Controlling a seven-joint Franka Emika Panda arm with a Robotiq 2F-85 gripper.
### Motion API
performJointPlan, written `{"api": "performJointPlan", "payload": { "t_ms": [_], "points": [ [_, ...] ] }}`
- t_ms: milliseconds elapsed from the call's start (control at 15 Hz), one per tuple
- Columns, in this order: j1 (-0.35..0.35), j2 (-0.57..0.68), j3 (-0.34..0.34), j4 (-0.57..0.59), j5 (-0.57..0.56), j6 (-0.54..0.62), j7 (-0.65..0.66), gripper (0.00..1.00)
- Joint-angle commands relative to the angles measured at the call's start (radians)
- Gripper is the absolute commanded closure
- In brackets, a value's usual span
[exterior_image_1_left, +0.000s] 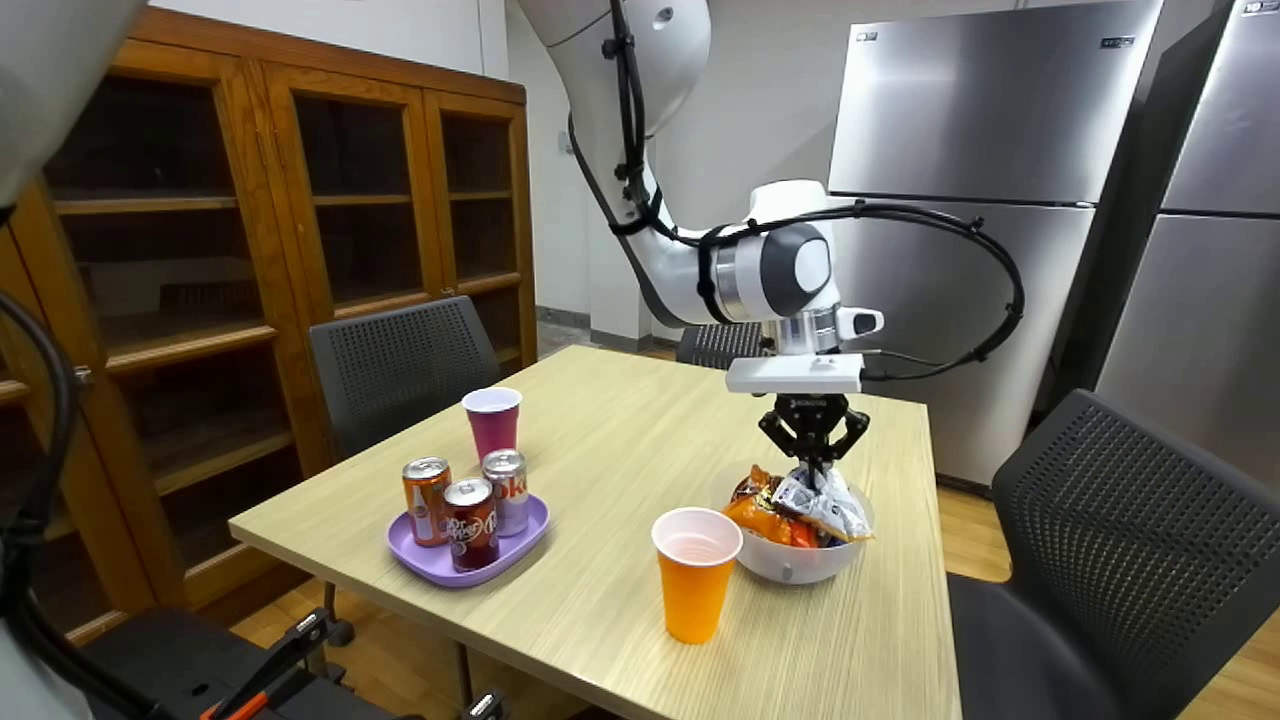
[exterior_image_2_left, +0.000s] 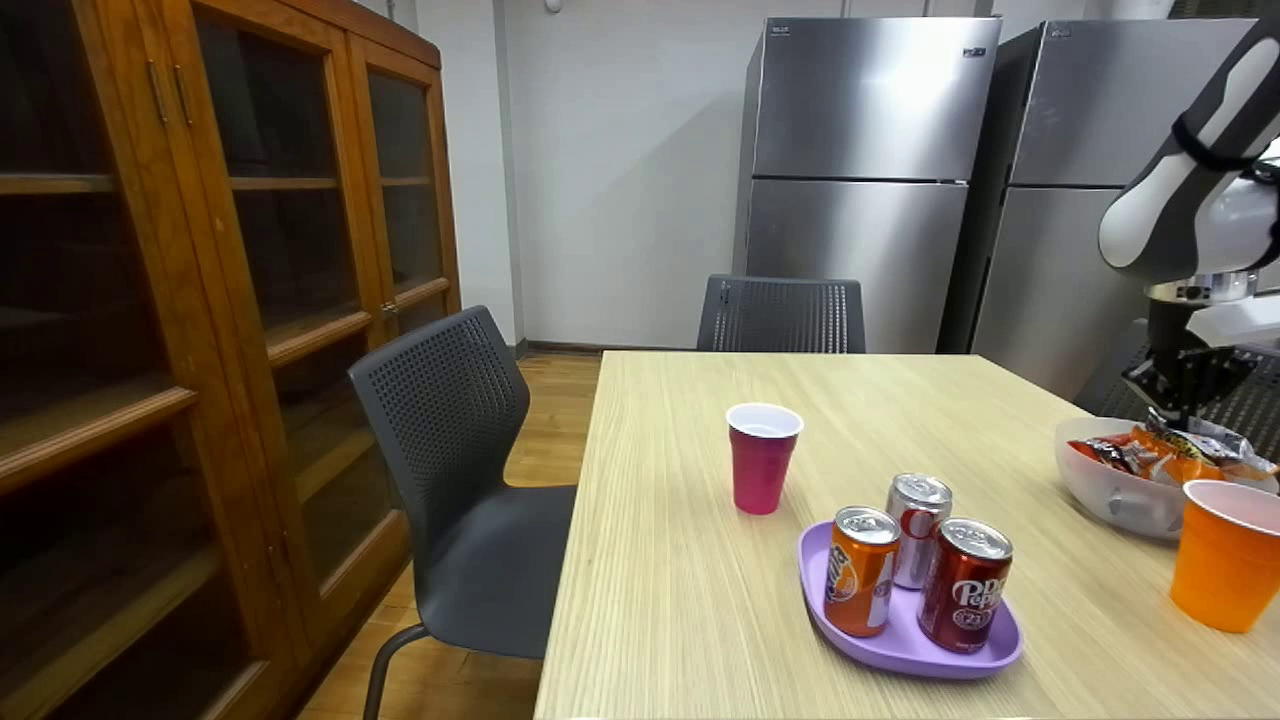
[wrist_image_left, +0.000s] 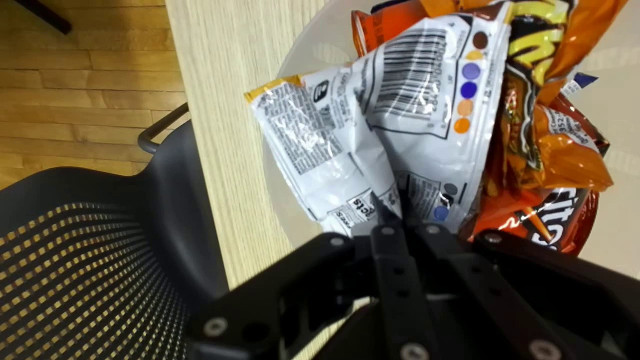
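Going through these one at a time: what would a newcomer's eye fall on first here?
Most likely the black fingers, pinching a crumpled white snack bag among orange and red bags in the translucent bowl. Next, perhaps, the bright orange cup, standing upright beside that bowl. Apart from them, on the same table, the purple tray stands out with its three soda cans, one a Dr Pepper.

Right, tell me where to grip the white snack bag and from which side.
From above, I'd pinch the raised fold of the white snack bag, where the gripper is closed on it now. That crumpled ridge stands up between flatter panels, giving the gripper something thin to close on. It lies atop other packets in the bowl, top exposed; a side approach would likely hit them.
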Motion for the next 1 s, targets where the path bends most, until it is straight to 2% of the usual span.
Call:
{"api": "performJointPlan", "payload": {
  "t_ms": [0,67,133,200,333,400,533,933],
  "points": [
    [-0.008,0.010,0.004,0.012,-0.003,-0.037,0.011,0.99],
    [-0.009,0.011,0.006,0.012,0.000,-0.039,0.010,0.97],
    [-0.010,0.011,0.006,0.012,0.000,-0.040,0.010,0.89],
    [-0.007,0.012,0.004,0.012,-0.002,-0.039,0.014,0.89],
    [-0.004,0.015,0.002,0.015,-0.004,-0.039,0.019,0.64],
    [-0.004,0.015,0.002,0.015,-0.004,-0.039,0.020,0.62],
    [-0.004,0.015,0.000,0.015,-0.004,-0.039,0.021,0.49],
    [0.000,0.006,-0.006,0.011,-0.008,-0.031,0.025,0.04]
  ]
}}
